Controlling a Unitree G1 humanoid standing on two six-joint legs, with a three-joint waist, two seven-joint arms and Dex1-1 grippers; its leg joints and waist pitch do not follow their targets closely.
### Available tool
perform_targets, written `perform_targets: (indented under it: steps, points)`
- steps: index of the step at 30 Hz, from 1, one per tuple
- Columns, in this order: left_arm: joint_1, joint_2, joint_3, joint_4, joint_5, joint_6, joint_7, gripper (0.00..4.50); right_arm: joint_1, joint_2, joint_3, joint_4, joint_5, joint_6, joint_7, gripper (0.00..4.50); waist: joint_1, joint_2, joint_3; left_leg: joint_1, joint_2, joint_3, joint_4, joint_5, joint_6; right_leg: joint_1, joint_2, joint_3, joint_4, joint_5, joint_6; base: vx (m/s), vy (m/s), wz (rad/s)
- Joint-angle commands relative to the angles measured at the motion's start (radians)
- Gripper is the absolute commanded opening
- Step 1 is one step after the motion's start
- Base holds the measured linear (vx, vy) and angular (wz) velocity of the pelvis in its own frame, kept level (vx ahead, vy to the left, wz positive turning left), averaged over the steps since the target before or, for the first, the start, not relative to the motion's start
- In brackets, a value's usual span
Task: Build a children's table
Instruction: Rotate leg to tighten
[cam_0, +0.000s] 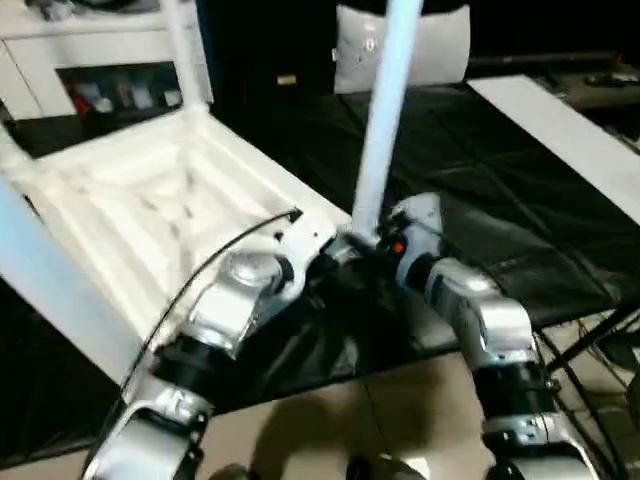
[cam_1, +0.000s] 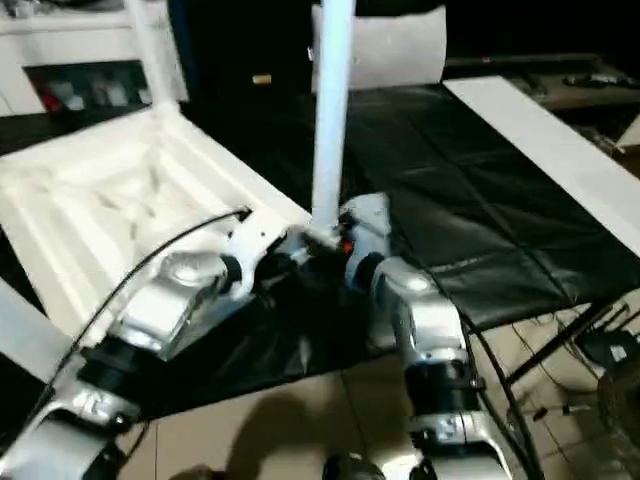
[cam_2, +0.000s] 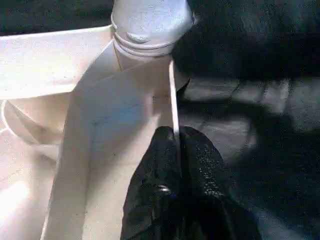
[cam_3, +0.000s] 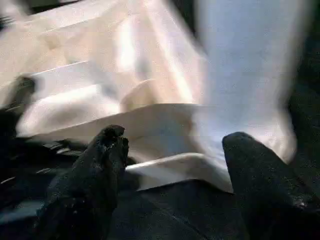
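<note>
The children's table lies upside down on a black sheet, its ribbed white underside (cam_0: 150, 210) facing up. One white leg (cam_0: 385, 110) stands upright in the near corner socket, another leg (cam_0: 185, 50) rises at the far corner, and a third leg (cam_0: 50, 290) crosses the left foreground. My left gripper (cam_2: 172, 145) is shut on the thin rim wall just beside the near corner socket. My right gripper (cam_3: 175, 142) is open, one black finger (cam_3: 105, 150) on each side of that corner at the foot of the upright leg.
The black sheet (cam_0: 480, 200) covers the work surface. A long white board (cam_0: 570, 130) lies along its right side. A white cabinet (cam_0: 90, 60) stands at the back left, and a white cushion (cam_0: 440, 45) at the back. Dark stand legs and cables (cam_0: 600, 340) sit on the floor at right.
</note>
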Motion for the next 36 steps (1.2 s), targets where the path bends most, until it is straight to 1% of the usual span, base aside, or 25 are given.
perform_targets:
  steps: [1, 2, 3, 4, 5, 6, 7, 8, 9, 10, 11, 12, 13, 14, 15, 16, 18, 19, 20, 23, 24, 25, 28, 32, 36]
  points:
    - [-0.023, 0.008, -0.041, -0.038, -0.016, -0.062, -0.085, 0.0, -0.001, -0.053, 0.028, -0.03, 0.025, -0.008, 0.103, 3.51, 0.01, 0.004, -0.078, -0.005, 0.038, -0.007, -0.067, -0.194, 0.083, 0.067, -0.071, 0.062, -0.086, -0.387, -0.109, 0.054, -0.015, 0.05]
    - [-0.016, 0.028, -0.045, -0.043, -0.017, -0.075, -0.113, 0.0, -0.001, -0.097, 0.026, -0.039, 0.029, -0.021, 0.157, 3.58, 0.014, 0.006, -0.079, -0.004, 0.041, -0.008, -0.068, -0.178, 0.091, 0.066, -0.069, 0.062, -0.084, -0.362, -0.117, 0.0, 0.0, 0.0]
    - [-0.01, 0.048, -0.049, -0.047, -0.021, -0.086, -0.141, 0.0, -0.001, -0.137, 0.024, -0.046, 0.035, -0.034, 0.209, 3.6, 0.02, 0.008, -0.079, 0.0, 0.049, -0.007, -0.067, -0.162, 0.102, 0.062, -0.067, 0.064, -0.079, -0.318, -0.13, 0.0, 0.0, 0.0]
    - [-0.01, 0.048, -0.049, -0.047, -0.021, -0.086, -0.141, 0.0, -0.001, -0.137, 0.024, -0.046, 0.035, -0.034, 0.209, 3.6, 0.03, 0.009, -0.079, -0.001, 0.052, -0.006, -0.067, -0.144, 0.11, 0.063, -0.067, 0.066, -0.07, -0.276, -0.146, 0.0, 0.0, 0.0]
    - [-0.003, 0.07, -0.056, -0.049, -0.026, -0.107, -0.175, 0.0, -0.005, -0.178, 0.022, -0.047, 0.042, -0.051, 0.261, 3.77, 0.035, 0.01, -0.077, -0.003, 0.054, -0.007, -0.069, -0.145, 0.108, 0.062, -0.069, 0.066, -0.065, -0.256, -0.162, 0.0, 0.0, 0.0]
    - [0.0, 0.081, -0.059, -0.049, -0.028, -0.12, -0.193, 0.0, -0.008, -0.198, 0.022, -0.046, 0.045, -0.06, 0.285, 3.77, 0.035, 0.009, -0.076, -0.002, 0.053, -0.005, -0.07, -0.155, 0.106, 0.063, -0.069, 0.066, -0.067, -0.258, -0.165, 0.0, 0.0, 0.0]
    - [0.015, 0.123, -0.075, -0.053, -0.041, -0.15, -0.258, 0.0, -0.018, -0.281, 0.028, -0.041, 0.058, -0.097, 0.396, 3.98, 0.043, 0.007, -0.076, 0.002, 0.053, -0.004, -0.069, -0.18, 0.104, 0.067, -0.072, 0.066, -0.068, -0.279, -0.165, 0.0, 0.0, 0.0]
    - [0.021, 0.143, -0.084, -0.051, -0.045, -0.182, -0.291, 0.0, -0.024, -0.315, 0.031, -0.037, 0.06, -0.105, 0.433, 4.0, 0.043, 0.007, -0.076, 0.002, 0.053, -0.004, -0.069, -0.18, 0.104, 0.067, -0.072, 0.066, -0.068, -0.279, -0.165, 0.0, 0.0, 0.0]
    - [0.023, 0.15, -0.087, -0.051, -0.047, -0.186, -0.304, 0.0, -0.027, -0.327, 0.033, -0.035, 0.059, -0.11, 0.447, 4.06, 0.046, 0.008, -0.073, 0.001, 0.053, -0.003, -0.07, -0.189, 0.107, 0.064, -0.072, 0.068, -0.07, -0.292, -0.163, 0.0, 0.0, 0.0]
    - [0.03, 0.179, -0.099, -0.047, -0.058, -0.222, -0.366, 0.0, -0.039, -0.383, 0.053, -0.021, 0.055, -0.137, 0.521, 4.2, 0.047, 0.007, -0.071, 0.001, 0.053, -0.003, -0.071, -0.196, 0.098, 0.063, -0.073, 0.067, -0.072, -0.314, -0.158, 0.0, 0.0, 0.0]
    - [0.033, 0.188, -0.103, -0.047, -0.065, -0.244, -0.393, 0.0, -0.042, -0.399, 0.063, -0.018, 0.053, -0.145, 0.545, 4.32, 0.049, 0.005, -0.07, 0.005, 0.051, -0.001, -0.07, -0.21, 0.092, 0.062, -0.074, 0.068, -0.076, -0.348, -0.152, 0.0, 0.0, 0.0]
    - [0.033, 0.188, -0.103, -0.047, -0.065, -0.244, -0.393, 0.0, -0.042, -0.399, 0.063, -0.018, 0.053, -0.145, 0.545, 4.39, 0.05, 0.005, -0.067, 0.004, 0.05, 0.0, -0.071, -0.216, 0.091, 0.062, -0.074, 0.067, -0.08, -0.373, -0.146, 0.0, 0.0, 0.0]
    - [0.035, 0.217, -0.121, -0.045, -0.068, -0.268, -0.453, 0.0, -0.045, -0.445, 0.098, -0.016, 0.047, -0.173, 0.622, 4.46, 0.052, 0.005, -0.064, 0.011, 0.049, 0.0, -0.071, -0.246, 0.083, 0.058, -0.075, 0.063, -0.089, -0.448, -0.126, 0.0, 0.0, 0.0]
    - [0.035, 0.226, -0.127, -0.044, -0.067, -0.281, -0.469, 0.0, -0.044, -0.457, 0.107, -0.018, 0.045, -0.181, 0.646, 4.46, 0.052, 0.005, -0.064, 0.011, 0.049, 0.0, -0.071, -0.246, 0.083, 0.058, -0.075, 0.063, -0.089, -0.448, -0.126, 0.0, 0.0, 0.0]
    - [0.034, 0.238, -0.134, -0.042, -0.068, -0.298, -0.496, 0.0, -0.044, -0.474, 0.12, -0.019, 0.042, -0.196, 0.684, 4.46, 0.053, 0.004, -0.062, 0.012, 0.05, -0.001, -0.072, -0.266, 0.079, 0.058, -0.076, 0.062, -0.094, -0.489, -0.111, 0.0, 0.0, 0.0]
    - [0.032, 0.256, -0.145, -0.04, -0.075, -0.33, -0.542, 0.0, -0.046, -0.491, 0.133, -0.015, 0.043, -0.209, 0.729, 4.46, 0.055, 0.005, -0.062, 0.014, 0.052, -0.003, -0.073, -0.278, 0.076, 0.056, -0.077, 0.062, -0.097, -0.505, -0.107, 0.0, 0.0, 0.0]
    - [0.031, 0.267, -0.151, -0.039, -0.082, -0.347, -0.566, 0.0, -0.051, -0.499, 0.14, -0.007, 0.05, -0.215, 0.749, 4.46, 0.056, 0.006, -0.066, 0.014, 0.056, -0.005, -0.075, -0.275, 0.074, 0.056, -0.076, 0.063, -0.092, -0.479, -0.116, 0.0, 0.0, 0.0]
    - [0.029, 0.277, -0.158, -0.037, -0.091, -0.366, -0.597, 0.0, -0.059, -0.505, 0.147, 0.006, 0.061, -0.223, 0.774, 4.19, 0.056, 0.005, -0.066, 0.011, 0.058, -0.005, -0.076, -0.27, 0.075, 0.057, -0.076, 0.064, -0.089, -0.459, -0.125, 0.0, 0.0, 0.0]
    - [0.026, 0.286, -0.165, -0.036, -0.099, -0.384, -0.629, 0.0, -0.065, -0.506, 0.152, 0.018, 0.072, -0.232, 0.799, 4.19, 0.06, 0.005, -0.068, 0.012, 0.059, -0.005, -0.076, -0.263, 0.077, 0.057, -0.077, 0.065, -0.087, -0.444, -0.134, 0.0, 0.0, 0.0]
    - [0.019, 0.296, -0.174, -0.033, -0.105, -0.406, -0.671, 0.0, -0.074, -0.503, 0.16, 0.04, 0.085, -0.246, 0.834, 4.07, 0.069, 0.006, -0.071, 0.008, 0.06, -0.002, -0.076, -0.236, 0.081, 0.06, -0.077, 0.068, -0.078, -0.399, -0.154, 0.0, 0.0, 0.0]
    - [0.012, 0.299, -0.177, -0.025, -0.106, -0.42, -0.695, 0.0, -0.08, -0.498, 0.17, 0.061, 0.081, -0.261, 0.851, 3.82, 0.072, 0.008, -0.072, 0.01, 0.061, -0.002, -0.076, -0.234, 0.079, 0.058, -0.078, 0.068, -0.077, -0.395, -0.157, 0.0, 0.0, 0.0]
    - [0.008, 0.3, -0.179, -0.019, -0.105, -0.429, -0.705, 0.0, -0.081, -0.493, 0.177, 0.072, 0.078, -0.271, 0.859, 3.75, 0.075, 0.007, -0.072, 0.011, 0.06, 0.0, -0.075, -0.235, 0.078, 0.058, -0.077, 0.068, -0.076, -0.388, -0.163, 0.0, 0.0, 0.0]
    - [-0.006, 0.302, -0.184, 0.0, -0.097, -0.449, -0.714, 0.0, -0.078, -0.481, 0.19, 0.094, 0.07, -0.294, 0.867, 3.5, 0.075, 0.009, -0.071, 0.009, 0.061, -0.002, -0.077, -0.245, 0.072, 0.06, -0.078, 0.067, -0.077, -0.401, -0.16, 0.0, 0.0, 0.0]
    - [-0.029, 0.299, -0.186, 0.035, -0.087, -0.476, -0.718, 0.0, -0.073, -0.462, 0.202, 0.116, 0.076, -0.305, 0.886, 3.18, 0.073, 0.005, -0.071, 0.01, 0.058, 0.0, -0.076, -0.25, 0.066, 0.061, -0.079, 0.067, -0.082, -0.438, -0.145, 0.0, 0.0, 0.0]
    - [-0.039, 0.297, -0.185, 0.05, -0.083, -0.484, -0.716, 0.0, -0.072, -0.458, 0.209, 0.122, 0.083, -0.302, 0.905, 2.82, 0.075, 0.007, -0.072, 0.009, 0.061, -0.001, -0.077, -0.241, 0.067, 0.06, -0.078, 0.067, -0.08, -0.427, -0.148, 0.0, 0.0, 0.0]
